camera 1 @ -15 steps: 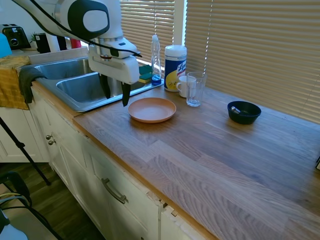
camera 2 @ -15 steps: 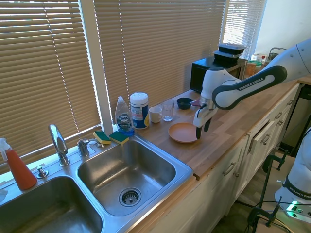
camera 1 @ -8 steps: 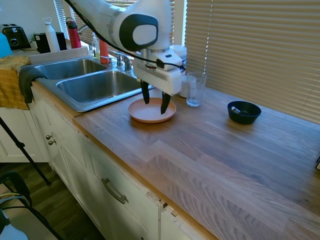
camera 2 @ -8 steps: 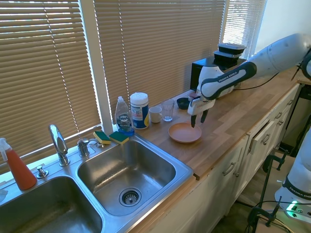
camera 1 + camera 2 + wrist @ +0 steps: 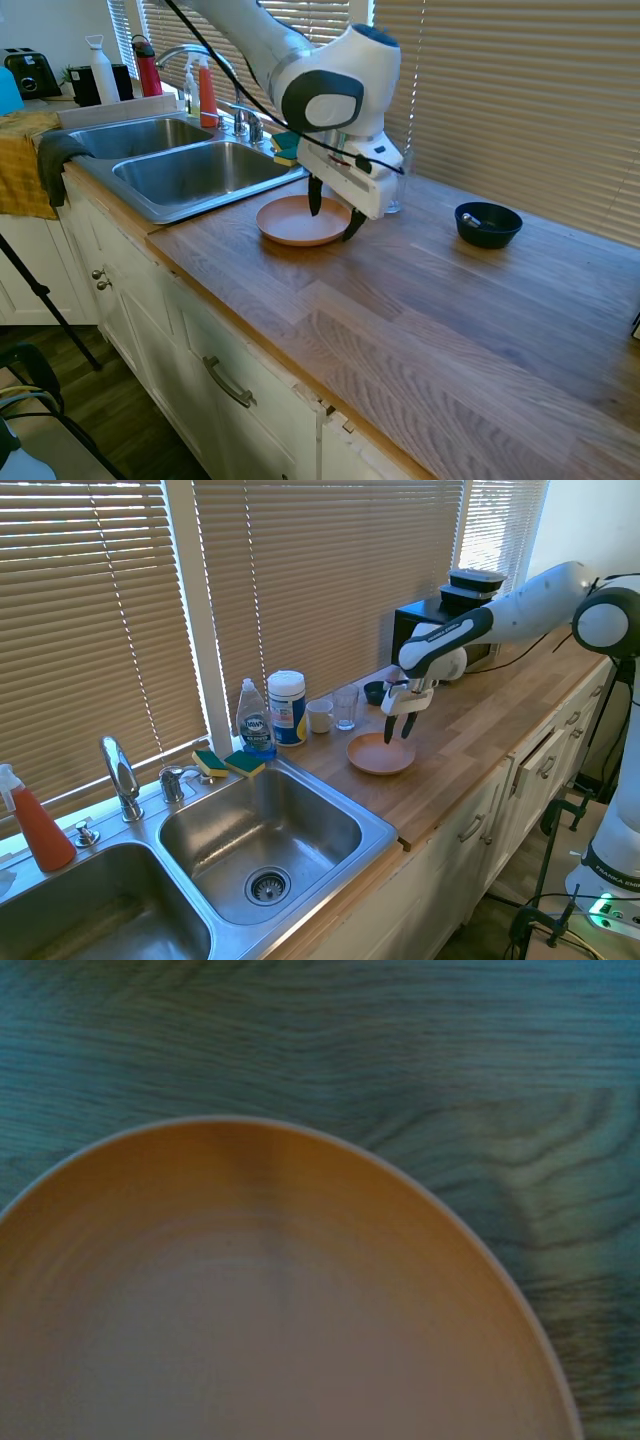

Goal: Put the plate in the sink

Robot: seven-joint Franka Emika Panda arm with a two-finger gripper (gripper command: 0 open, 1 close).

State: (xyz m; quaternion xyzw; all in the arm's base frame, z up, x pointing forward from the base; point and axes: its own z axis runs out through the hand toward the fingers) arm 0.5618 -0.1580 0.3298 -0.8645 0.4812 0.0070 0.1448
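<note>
The salmon-orange plate (image 5: 296, 221) (image 5: 378, 754) lies flat on the wooden counter, just right of the sink (image 5: 150, 206) (image 5: 384, 830). My gripper (image 5: 333, 212) (image 5: 398, 728) hangs low over the plate's edge on the side away from the sink. It is open: one dark finger points down over the plate's inside, the other just past its rim. Nothing is held. In the wrist view the plate (image 5: 280, 1300) fills the lower part of the picture, with its rim curving against the wood grain.
A small dark bowl (image 5: 488, 223) (image 5: 379, 692) sits further along the counter. A glass (image 5: 346, 707), a mug (image 5: 320, 716), a wipes canister (image 5: 287, 708), a soap bottle (image 5: 255, 722) and sponges (image 5: 230, 763) line the window side. The faucet (image 5: 120, 775) stands behind the basins.
My gripper has travelled from the sink's edge across the plate to its far side and dropped closer to it, still open. The plate has not moved.
</note>
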